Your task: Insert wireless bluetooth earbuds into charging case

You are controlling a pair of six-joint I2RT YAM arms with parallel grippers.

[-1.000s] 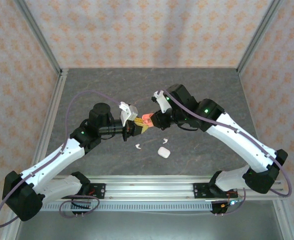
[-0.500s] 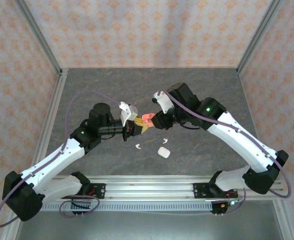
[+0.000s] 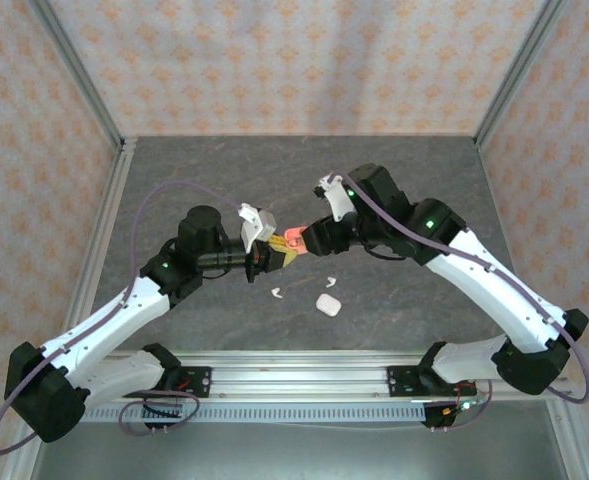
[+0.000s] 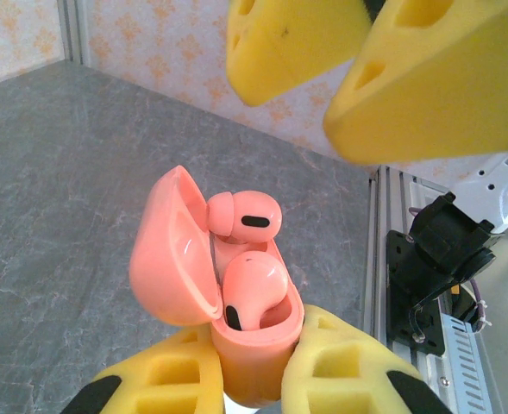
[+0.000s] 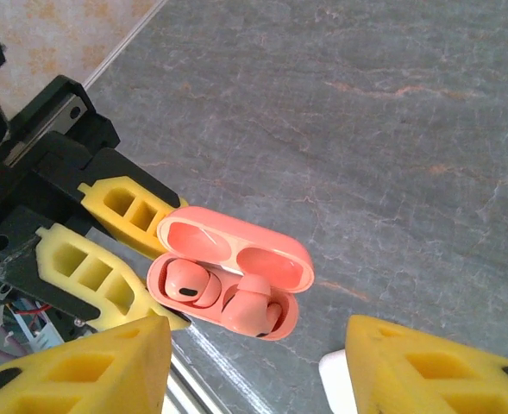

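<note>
Your left gripper [image 3: 278,252], seen from the top, is closed on the open coral case [image 3: 293,238], above the desk [image 3: 424,170]. Left wrist view: two coral earbuds [image 4: 252,289] sit inside this case. Right wrist view: your right gripper [image 5: 254,345] is spread wide, empty, near the case

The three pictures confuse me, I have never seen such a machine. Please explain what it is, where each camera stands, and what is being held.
These are two robot arms bolted at the near edge of a table. One camera looks down from above; the other two sit on the wrists, so yellow fingers appear close up. The left gripper is shut on an open pink case with two pink earbuds inside. The right gripper hangs open, facing it. On the table lie a white case and two white earbuds.
</note>
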